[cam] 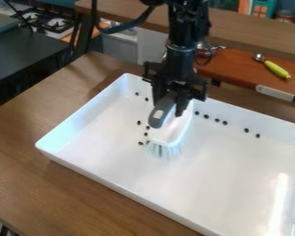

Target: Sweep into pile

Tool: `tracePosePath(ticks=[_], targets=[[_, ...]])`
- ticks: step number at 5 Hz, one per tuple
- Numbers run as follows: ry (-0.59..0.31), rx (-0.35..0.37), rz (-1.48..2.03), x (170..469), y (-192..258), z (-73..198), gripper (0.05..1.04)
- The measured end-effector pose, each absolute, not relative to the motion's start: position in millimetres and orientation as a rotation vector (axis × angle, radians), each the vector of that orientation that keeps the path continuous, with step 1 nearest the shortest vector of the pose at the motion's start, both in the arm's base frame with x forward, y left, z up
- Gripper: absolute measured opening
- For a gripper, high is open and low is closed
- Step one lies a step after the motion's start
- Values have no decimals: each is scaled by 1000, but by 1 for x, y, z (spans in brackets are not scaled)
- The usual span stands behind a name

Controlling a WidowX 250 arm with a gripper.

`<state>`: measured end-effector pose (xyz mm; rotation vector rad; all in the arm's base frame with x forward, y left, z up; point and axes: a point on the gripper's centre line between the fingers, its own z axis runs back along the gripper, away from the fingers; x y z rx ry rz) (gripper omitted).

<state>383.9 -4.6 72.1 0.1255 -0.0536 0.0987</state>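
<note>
The brush (169,132) pointed its pale bristles downward, low in the white tray (119,183), its head just below the gripper (171,106), whose fingers pinched it near the grey handle. Small dark beads (217,120) lay loosely scattered to the view's left of the brush and in a broken row to its right. The fingers hid part of the brush; bristle tips blurred into the tray, whose right side was cut off.

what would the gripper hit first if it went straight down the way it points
Likely the white tray, by way of the brush the gripper holds; whether its bristles touch the tray now is unclear.
</note>
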Motion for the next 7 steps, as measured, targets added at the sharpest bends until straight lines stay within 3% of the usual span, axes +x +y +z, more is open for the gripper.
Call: tracePosePath(ticks=[3, 4, 6, 7], targets=[[-86, 241, 58, 377, 42, 71, 499], [-81, 229, 41, 372, 41, 70, 499], [-77, 78, 40, 377, -3, 88, 499], [-134, 21, 13, 390, -39, 106, 499]])
